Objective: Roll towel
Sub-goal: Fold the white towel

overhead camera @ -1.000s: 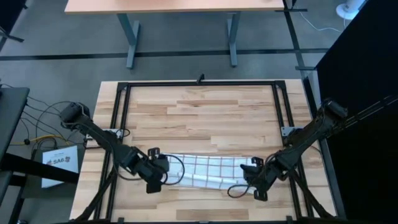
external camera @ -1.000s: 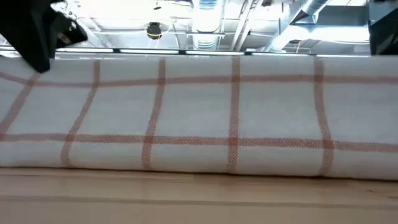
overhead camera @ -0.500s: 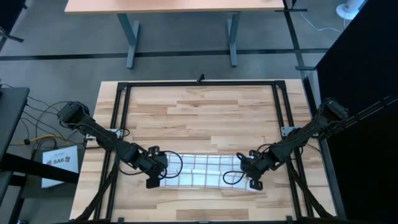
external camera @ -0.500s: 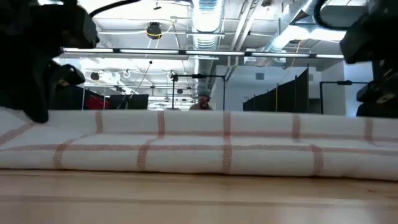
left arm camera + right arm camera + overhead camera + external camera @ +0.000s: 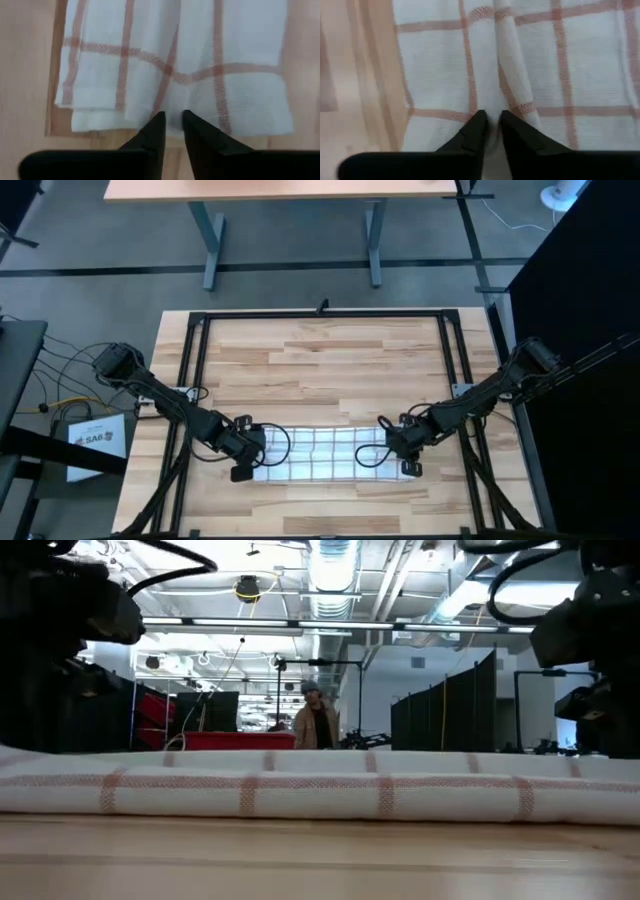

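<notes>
The thin white cloth towel with the reddish grid lines (image 5: 322, 455) lies on the pale wooden desk (image 5: 320, 360), down near the 6 o'clock edge. It makes a long, low strip running from the 9 o'clock side to the 3 o'clock side. From the low view the towel (image 5: 320, 790) looks like a flat band with more than one layer, so some folding or rolling seems to be done. It is not a tight round roll yet, so most of the rolling is probably left to do.

The left gripper (image 5: 247, 457) sits at the 9 o'clock end of the towel. In its own wrist view, the left gripper (image 5: 171, 125) has its fingers pulled very close together, right at the towel's edge. A little bit of cloth may be pinched between them, but the view is too poor to be sure.

The right gripper (image 5: 398, 448) sits at the 3 o'clock end. In its wrist view, the right gripper (image 5: 490, 125) has narrow fingers too, and a raised ridge of cloth runs right into the gap, and it is just letting go of the towel there.

A person (image 5: 315, 725) stands far back in the room.
</notes>
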`<action>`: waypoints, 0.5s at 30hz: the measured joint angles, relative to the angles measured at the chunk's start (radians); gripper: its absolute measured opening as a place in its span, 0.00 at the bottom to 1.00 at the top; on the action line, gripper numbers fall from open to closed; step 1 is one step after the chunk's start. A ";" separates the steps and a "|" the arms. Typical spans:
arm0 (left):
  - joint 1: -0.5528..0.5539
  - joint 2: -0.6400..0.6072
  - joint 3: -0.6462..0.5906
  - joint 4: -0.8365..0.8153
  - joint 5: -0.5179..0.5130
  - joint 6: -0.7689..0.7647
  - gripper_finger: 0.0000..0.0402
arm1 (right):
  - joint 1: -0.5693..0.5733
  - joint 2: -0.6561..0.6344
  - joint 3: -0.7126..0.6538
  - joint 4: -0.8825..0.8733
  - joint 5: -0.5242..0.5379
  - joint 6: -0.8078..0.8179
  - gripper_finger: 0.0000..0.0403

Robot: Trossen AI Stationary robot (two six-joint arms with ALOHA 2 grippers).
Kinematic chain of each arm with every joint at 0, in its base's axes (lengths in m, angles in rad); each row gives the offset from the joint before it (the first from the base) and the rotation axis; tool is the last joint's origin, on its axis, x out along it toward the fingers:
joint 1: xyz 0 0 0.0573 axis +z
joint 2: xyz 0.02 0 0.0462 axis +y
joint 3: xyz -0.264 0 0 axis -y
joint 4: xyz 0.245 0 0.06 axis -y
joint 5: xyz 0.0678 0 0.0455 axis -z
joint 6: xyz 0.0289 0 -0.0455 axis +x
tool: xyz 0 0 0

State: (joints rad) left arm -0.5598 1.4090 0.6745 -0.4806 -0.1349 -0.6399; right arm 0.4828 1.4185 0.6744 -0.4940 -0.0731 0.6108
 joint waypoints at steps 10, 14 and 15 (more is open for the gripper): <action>-0.049 0.000 0.231 -0.233 -0.072 0.015 0.24 | 0.116 0.000 0.283 -0.359 0.203 -0.063 0.25; -0.101 0.000 0.281 -0.261 -0.128 -0.010 0.21 | 0.218 0.000 0.320 -0.367 0.331 0.005 0.25; -0.112 0.000 0.286 -0.260 -0.131 -0.025 0.21 | 0.240 0.001 0.319 -0.360 0.353 0.031 0.25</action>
State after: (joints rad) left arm -0.6720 1.4090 0.9610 -0.7406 -0.2661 -0.6646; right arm 0.7227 1.4198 0.9930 -0.8539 0.2796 0.6419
